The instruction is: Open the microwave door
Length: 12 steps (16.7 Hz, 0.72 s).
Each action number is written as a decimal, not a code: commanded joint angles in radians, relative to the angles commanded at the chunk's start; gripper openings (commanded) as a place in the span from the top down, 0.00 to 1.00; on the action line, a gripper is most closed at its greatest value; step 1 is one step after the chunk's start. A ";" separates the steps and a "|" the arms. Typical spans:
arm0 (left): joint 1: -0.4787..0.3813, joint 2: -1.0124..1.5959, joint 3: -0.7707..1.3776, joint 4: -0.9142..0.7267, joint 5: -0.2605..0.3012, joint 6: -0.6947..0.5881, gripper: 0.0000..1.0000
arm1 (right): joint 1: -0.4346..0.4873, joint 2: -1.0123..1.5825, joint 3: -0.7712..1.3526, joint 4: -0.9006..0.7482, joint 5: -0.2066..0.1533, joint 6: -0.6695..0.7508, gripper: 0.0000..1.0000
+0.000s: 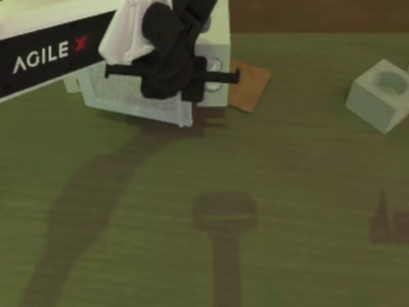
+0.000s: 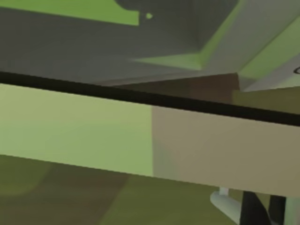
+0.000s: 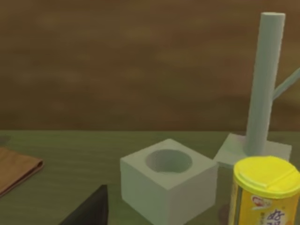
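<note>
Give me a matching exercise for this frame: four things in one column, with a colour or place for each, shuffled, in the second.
1. microwave door
2. white cube
3. brown board
4. yellow-lidded can

a. top view's far right
b. beside the cube in the right wrist view
c. swung outward, under the left gripper
d. just right of the microwave

Pairs: 1-c, 2-a, 3-d, 4-b

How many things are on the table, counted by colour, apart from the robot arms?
White: 3, the microwave, the cube with a round hollow and the stand with a pole.
Brown: 1, the flat board.
Yellow: 1, the lidded can.
Total: 5.
</note>
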State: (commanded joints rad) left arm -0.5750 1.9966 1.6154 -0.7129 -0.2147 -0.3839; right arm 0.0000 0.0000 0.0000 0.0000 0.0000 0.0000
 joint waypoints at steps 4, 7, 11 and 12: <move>0.010 -0.047 -0.058 0.033 0.024 0.051 1.00 | 0.000 0.000 0.000 0.000 0.000 0.000 0.00; 0.010 -0.048 -0.058 0.034 0.025 0.052 1.00 | 0.000 0.000 0.000 0.000 0.000 0.000 0.00; 0.010 -0.048 -0.058 0.034 0.025 0.052 1.00 | 0.000 0.000 0.000 0.000 0.000 0.000 0.00; 0.010 -0.048 -0.058 0.034 0.025 0.052 1.00 | 0.000 0.000 0.000 0.000 0.000 0.000 0.00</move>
State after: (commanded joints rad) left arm -0.5652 1.9491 1.5570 -0.6793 -0.1901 -0.3320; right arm 0.0000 0.0000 0.0000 0.0000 0.0000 0.0000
